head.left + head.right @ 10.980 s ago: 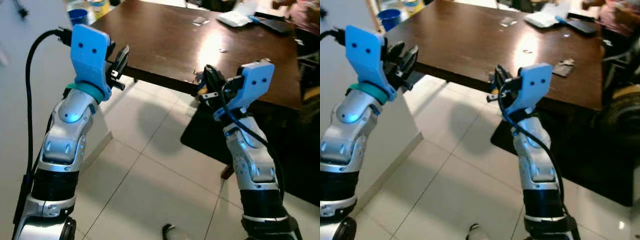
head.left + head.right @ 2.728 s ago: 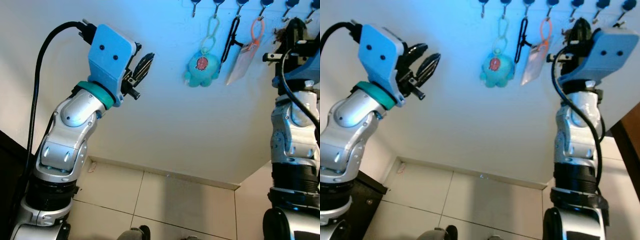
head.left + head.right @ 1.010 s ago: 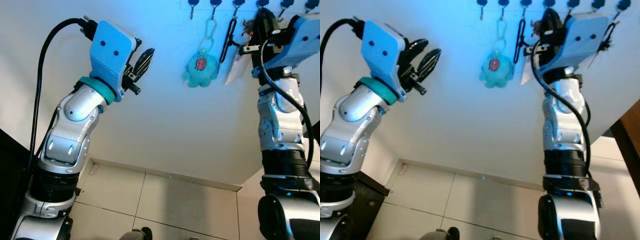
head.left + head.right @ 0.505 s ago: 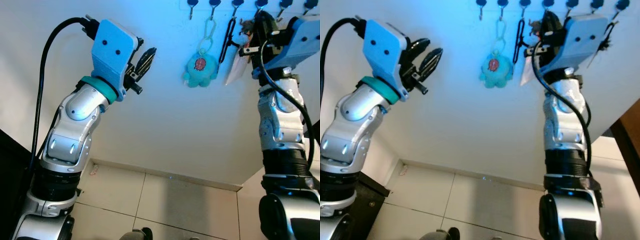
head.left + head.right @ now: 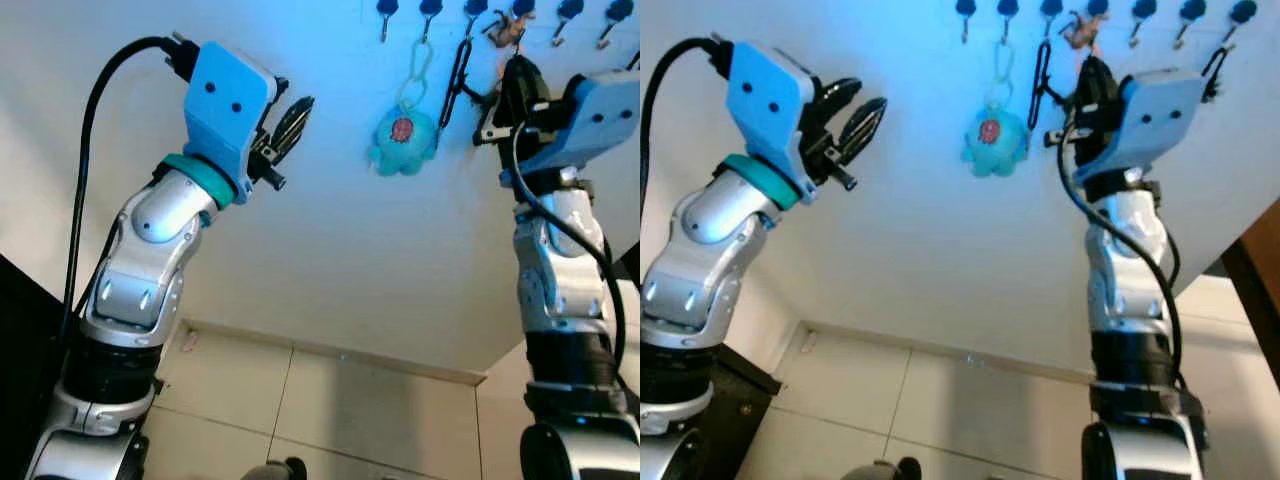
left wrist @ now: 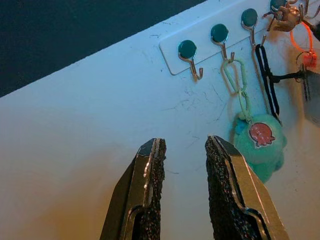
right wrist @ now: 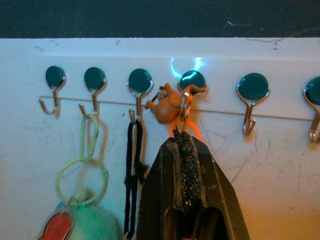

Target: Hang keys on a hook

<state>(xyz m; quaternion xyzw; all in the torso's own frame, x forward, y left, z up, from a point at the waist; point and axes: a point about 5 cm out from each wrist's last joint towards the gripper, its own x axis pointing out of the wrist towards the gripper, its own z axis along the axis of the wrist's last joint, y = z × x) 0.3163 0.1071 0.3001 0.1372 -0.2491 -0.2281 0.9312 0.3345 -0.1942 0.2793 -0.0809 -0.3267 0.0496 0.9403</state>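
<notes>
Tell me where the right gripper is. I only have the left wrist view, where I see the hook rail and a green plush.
Observer: The right gripper is up at the rail, its tips just under the fourth hook, which carries a small orange figure.
Operator: Are its fingers open?
Observer: No, they are pressed together. An orange loop runs from that hook down to the tips, but I cannot tell whether they pinch it.
Operator: Any free hooks further along?
Observer: Yes, the fifth hook and the sixth hook hang bare.
</notes>
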